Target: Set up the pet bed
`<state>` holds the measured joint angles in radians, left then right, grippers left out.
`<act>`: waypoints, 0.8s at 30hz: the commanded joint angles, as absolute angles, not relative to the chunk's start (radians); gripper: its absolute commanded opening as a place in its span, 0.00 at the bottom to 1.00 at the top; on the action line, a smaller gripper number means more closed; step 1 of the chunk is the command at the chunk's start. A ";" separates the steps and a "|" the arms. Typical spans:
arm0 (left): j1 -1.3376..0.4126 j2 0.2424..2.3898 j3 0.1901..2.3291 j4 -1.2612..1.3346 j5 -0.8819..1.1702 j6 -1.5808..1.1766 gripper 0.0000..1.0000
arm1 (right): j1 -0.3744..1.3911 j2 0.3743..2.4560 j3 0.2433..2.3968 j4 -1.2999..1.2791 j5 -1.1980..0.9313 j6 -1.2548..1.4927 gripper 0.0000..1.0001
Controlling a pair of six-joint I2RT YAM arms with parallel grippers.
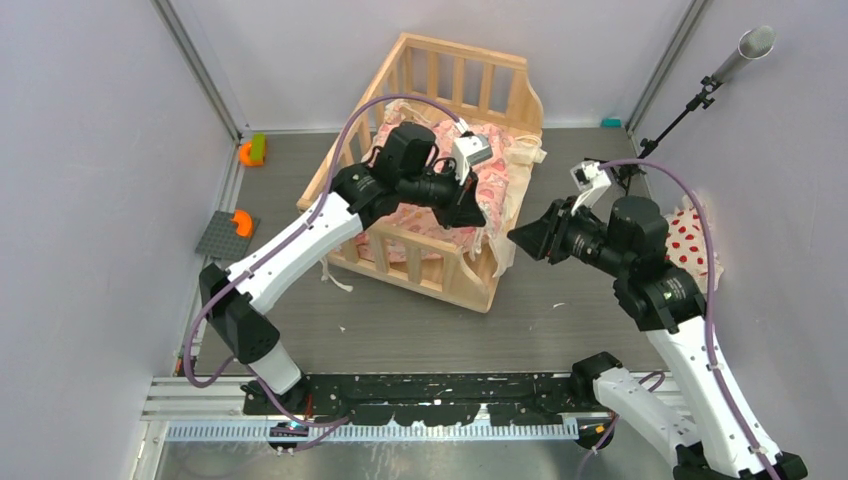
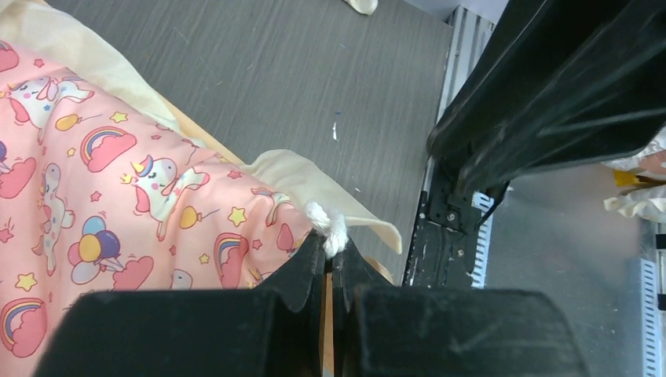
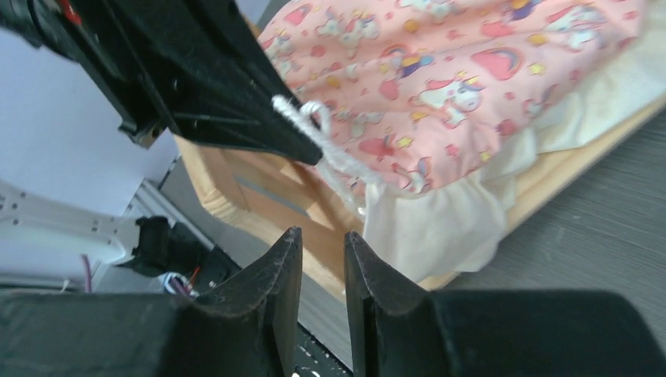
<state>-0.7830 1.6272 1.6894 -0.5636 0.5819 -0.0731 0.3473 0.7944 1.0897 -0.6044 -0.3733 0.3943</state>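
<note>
1. Pink unicorn-print cushion [image 2: 118,181] with a cream frill; white cord [image 2: 331,226] at one corner.
2. White pillow with red dots [image 1: 690,245] on the right side of the table [image 1: 400,325], against the wall.
3. Far left: orange-green toy [image 1: 252,151], and a grey plate [image 1: 218,243] carrying an orange arch [image 1: 241,222].
4. Back right: metal tube [image 1: 745,52] on a black stand.

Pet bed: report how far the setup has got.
Done: the pink cushion lies inside the pet bed. In hand: the left gripper is shut on a white tie cord at the cushion's corner, by the rail; the right gripper hovers nearby, slightly open and empty. Left: the cord looks unfastened, and the dotted pillow lies outside the bed.
</note>
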 commanded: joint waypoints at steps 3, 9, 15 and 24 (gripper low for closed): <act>-0.775 1.707 1.885 -0.798 0.647 -0.037 0.00 | 0.344 0.808 0.989 -0.420 -0.559 0.476 0.32; -0.773 1.849 2.118 -1.052 0.659 -0.004 0.00 | 0.348 0.849 0.863 -0.172 -0.643 0.665 0.32; -0.773 1.841 2.099 -1.018 0.675 -0.005 0.00 | 0.348 0.867 0.834 -0.131 -0.596 0.651 0.36; -0.772 1.842 2.096 -1.000 0.691 -0.020 0.00 | 0.349 0.921 0.807 -0.042 -0.594 0.656 0.40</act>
<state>-0.7765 1.8660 2.0823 -1.0069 0.6487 -0.0174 0.3470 0.9005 0.8177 -0.1429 -0.5934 0.6426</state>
